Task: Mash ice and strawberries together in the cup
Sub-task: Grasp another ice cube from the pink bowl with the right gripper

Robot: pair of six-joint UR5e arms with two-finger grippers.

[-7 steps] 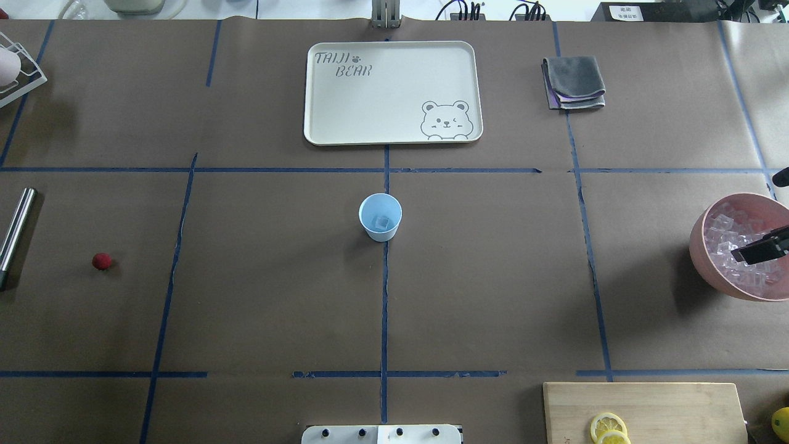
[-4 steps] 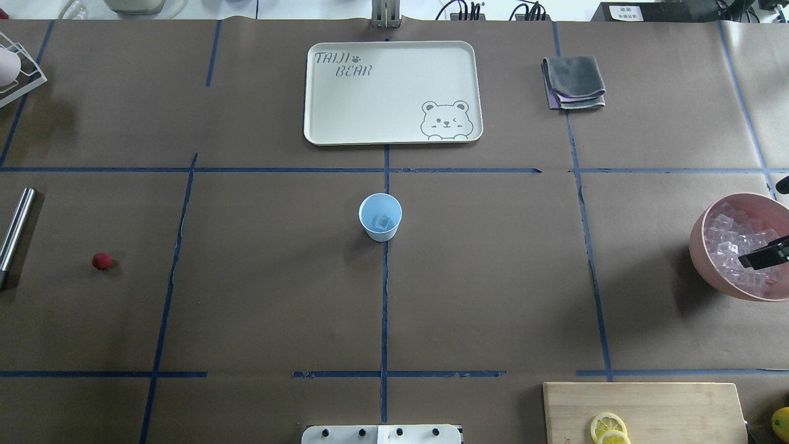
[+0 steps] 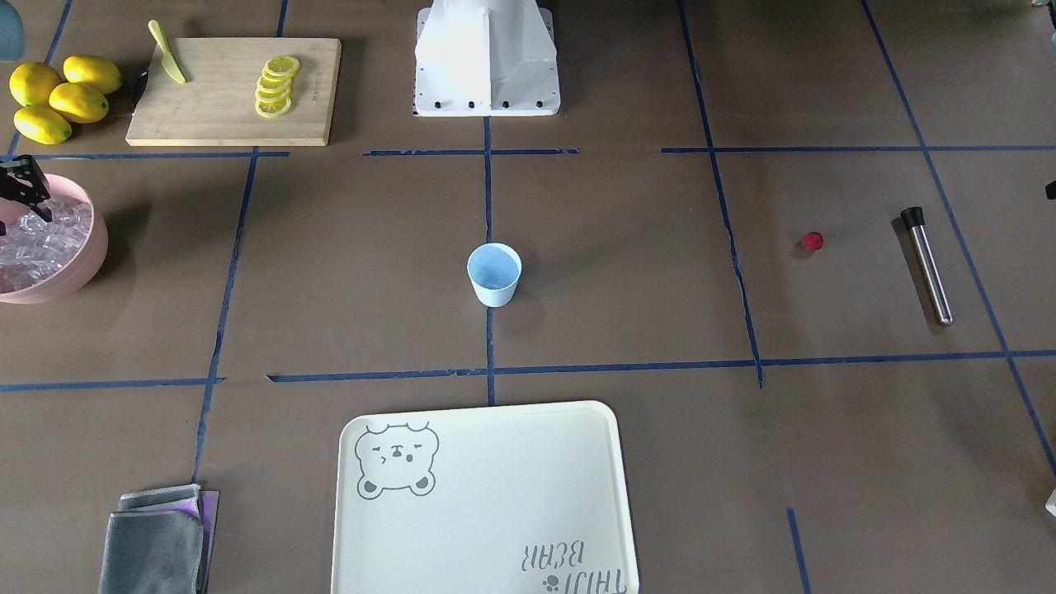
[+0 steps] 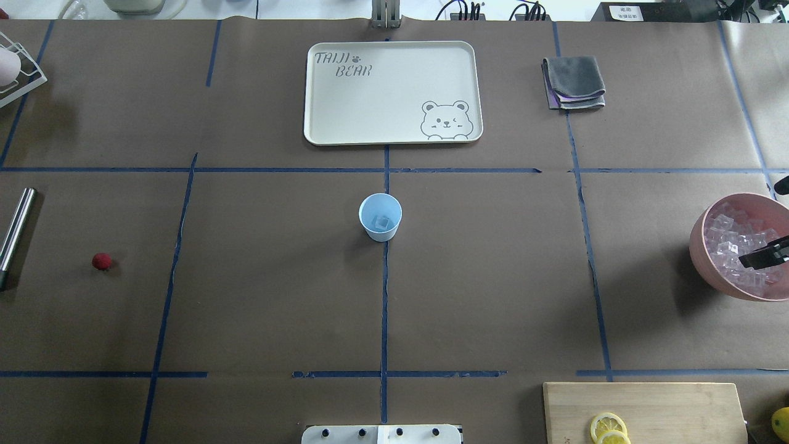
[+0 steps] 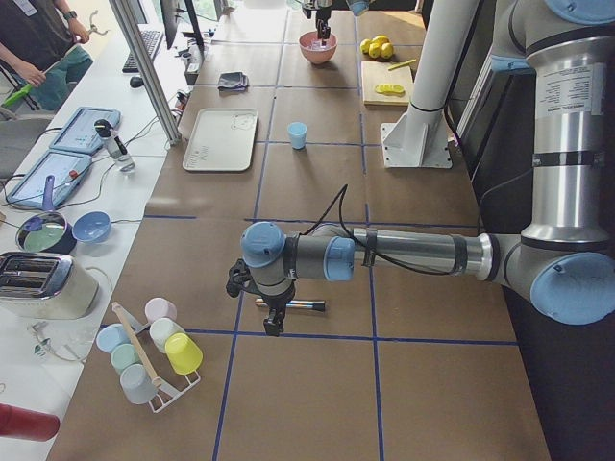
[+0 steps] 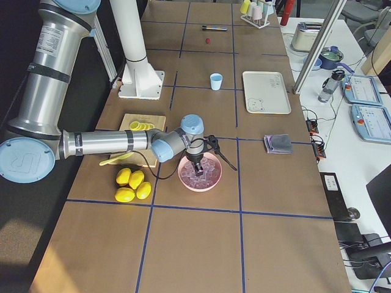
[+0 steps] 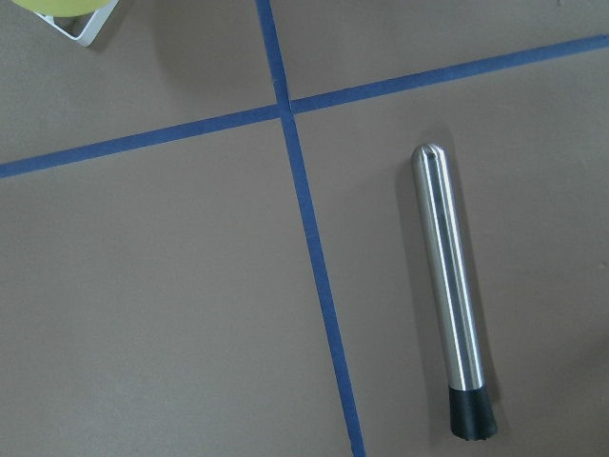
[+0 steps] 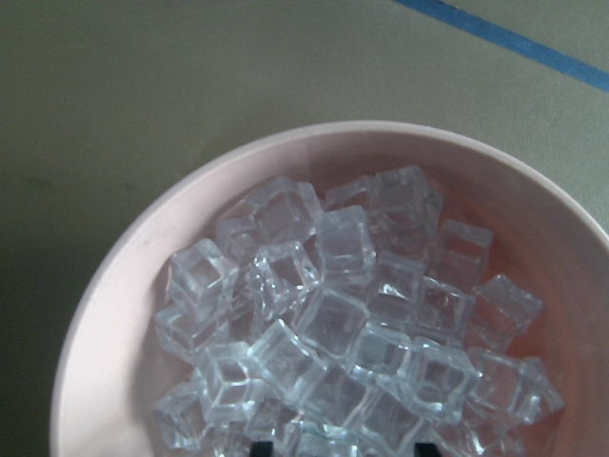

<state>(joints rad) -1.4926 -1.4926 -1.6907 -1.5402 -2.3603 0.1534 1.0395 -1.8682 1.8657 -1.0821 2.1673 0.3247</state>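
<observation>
Lower now than before, right pincer [image 4: 746, 261] is sitting spread wide among ice [image 8: 333, 333] in the bowl [image 4: 699, 262]; left pincer [image 5: 274, 325]: cannot tell.

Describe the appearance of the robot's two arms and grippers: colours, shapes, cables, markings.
The left arm and right arm are silver tubes with light-blue joint caps. A black cable loops near each wrist. White labels mark the upper tubes. The left gripper and right gripper are black.

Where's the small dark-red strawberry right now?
In the overhead view the strawberry lies toward the left edge, just right of the black-tipped steel rod and far left of the light-blue plastic cup.
</observation>
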